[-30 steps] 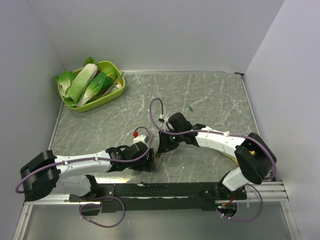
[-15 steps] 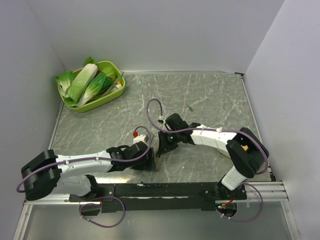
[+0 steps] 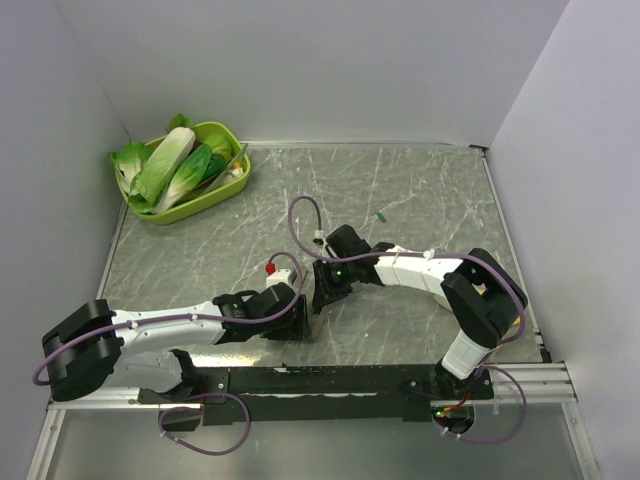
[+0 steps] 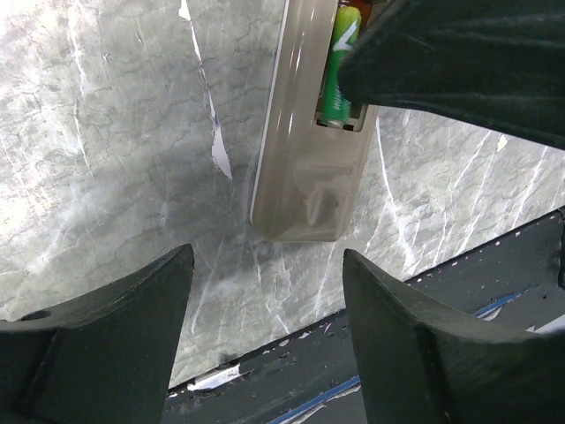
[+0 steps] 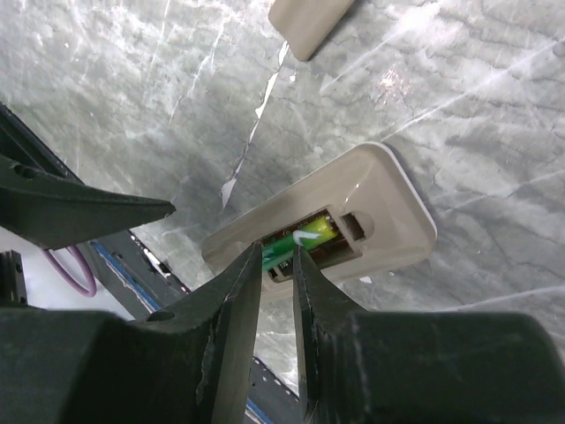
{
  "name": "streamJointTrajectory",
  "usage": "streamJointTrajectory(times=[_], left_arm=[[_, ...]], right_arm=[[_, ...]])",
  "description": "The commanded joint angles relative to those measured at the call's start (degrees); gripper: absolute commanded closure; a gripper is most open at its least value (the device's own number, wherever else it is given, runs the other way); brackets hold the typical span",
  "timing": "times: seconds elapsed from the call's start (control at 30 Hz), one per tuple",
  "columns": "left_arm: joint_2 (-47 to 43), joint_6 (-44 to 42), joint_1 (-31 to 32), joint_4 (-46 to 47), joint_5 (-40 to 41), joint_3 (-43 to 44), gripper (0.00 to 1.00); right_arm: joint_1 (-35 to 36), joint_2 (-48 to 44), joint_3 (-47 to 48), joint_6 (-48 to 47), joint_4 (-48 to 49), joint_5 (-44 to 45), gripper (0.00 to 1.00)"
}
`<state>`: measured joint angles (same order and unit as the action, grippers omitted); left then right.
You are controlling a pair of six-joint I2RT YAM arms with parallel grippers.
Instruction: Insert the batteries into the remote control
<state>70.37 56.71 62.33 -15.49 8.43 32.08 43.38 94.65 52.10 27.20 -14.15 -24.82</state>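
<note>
The remote control (image 4: pixel 305 168) lies grey-brown side up on the marble table, its battery bay open. One green battery (image 4: pixel 340 66) sits in the bay; it also shows in the right wrist view (image 5: pixel 305 240). My right gripper (image 5: pixel 278 261) reaches down onto the bay with its fingertips nearly closed over that battery. My left gripper (image 4: pixel 265 296) is open and empty just short of the remote's near end, with the remote (image 5: pixel 371 199) lined up between its fingers. A second green battery (image 3: pixel 382 215) lies loose on the table further back. In the top view both grippers hide the remote.
A beige battery cover (image 5: pixel 309 25) lies on the table just beyond the remote. A green basket (image 3: pixel 205 203) of leafy vegetables stands at the back left. The black base rail (image 3: pixel 330 380) runs along the near table edge, close behind the left gripper.
The right arm's elbow and forearm have swung left and inward while its gripper stays over the remote, shifted slightly left. The left arm has barely moved.
</note>
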Motion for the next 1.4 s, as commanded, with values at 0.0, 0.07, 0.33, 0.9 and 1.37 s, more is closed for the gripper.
streamJointTrajectory(times=[0.0,0.07,0.33,0.9,1.37], left_arm=[[-0.67,0.51,-0.10,0.28,0.71,0.27,0.28],[-0.50,0.51,-0.10,0.19,0.71,0.53,0.27],[-0.32,0.42,-0.10,0.19,1.24,0.88,0.27],[-5.16,2.18,-0.80,-1.04,3.35,-0.70,0.27],[-5.42,3.67,-1.24,-2.27,3.09,-1.23,0.28]], right_arm=[[0.40,1.85,2.40,0.13,0.97,-0.23,0.71],[0.40,2.12,2.75,0.13,0.79,-0.32,0.71],[0.92,1.24,4.15,-2.32,-0.52,0.65,0.67],[2.85,-12.12,0.20,-20.43,-1.41,3.11,0.54],[9.80,-5.53,2.83,-23.77,-5.27,13.39,0.53]])
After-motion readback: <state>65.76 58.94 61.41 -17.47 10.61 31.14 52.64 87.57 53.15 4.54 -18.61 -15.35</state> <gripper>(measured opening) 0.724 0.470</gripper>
